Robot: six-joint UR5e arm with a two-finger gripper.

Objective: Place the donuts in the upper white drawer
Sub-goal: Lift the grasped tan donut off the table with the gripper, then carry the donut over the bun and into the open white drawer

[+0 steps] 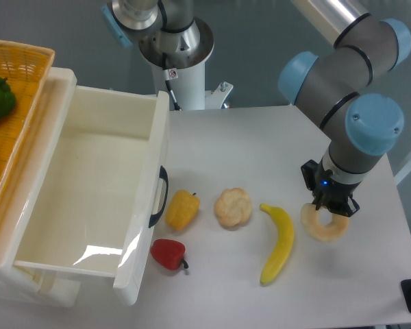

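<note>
A pale tan ring donut (323, 227) with a centre hole is at the right of the table, right of the banana. My gripper (331, 206) points down onto its far rim, with the dark fingers closed on that rim. The donut looks slightly tilted, held well above the table top. The upper white drawer (142, 205) stands pulled open at the left, with deep glossy walls and a black curved handle (159, 197) on its front. Its inside is empty.
Between drawer and donut lie a yellow banana (279, 243), a lumpy tan pastry (233, 207), a yellow pepper (181, 210) and a red pepper (168, 253). An orange woven basket (20, 65) with a green item sits at the far left. The table's right edge is close to the donut.
</note>
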